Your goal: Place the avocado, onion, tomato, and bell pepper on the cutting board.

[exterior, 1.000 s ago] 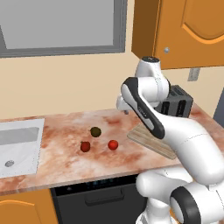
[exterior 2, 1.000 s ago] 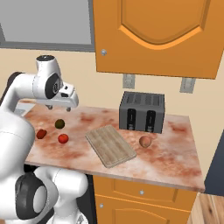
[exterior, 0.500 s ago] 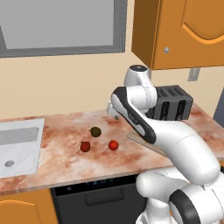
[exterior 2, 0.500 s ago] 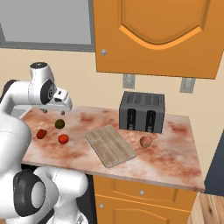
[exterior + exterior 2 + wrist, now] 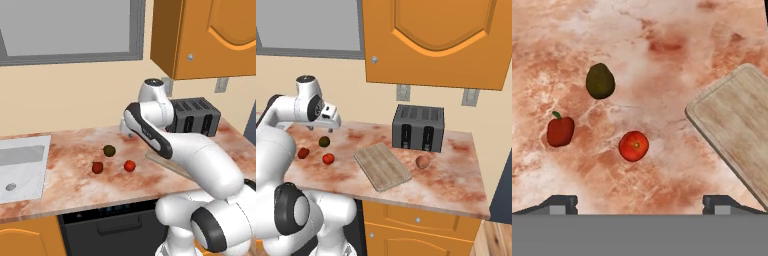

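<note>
Since a second earlier the gripper (image 5: 639,202) had swung left across the counter (image 5: 662,30), jaws spread wide and empty. Ahead of it lay one avocado (image 5: 600,81), one bell pepper (image 5: 560,131) and one tomato (image 5: 633,146). One cutting board (image 5: 737,127) sat bare to its right; one onion (image 5: 422,161) rested beyond that.

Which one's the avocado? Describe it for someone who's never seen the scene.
Start at the sink on the marble counter and look toward the cutting board. Three small items sit between them; the avocado is nearest the wall, dark olive, while the other two are red.
</note>
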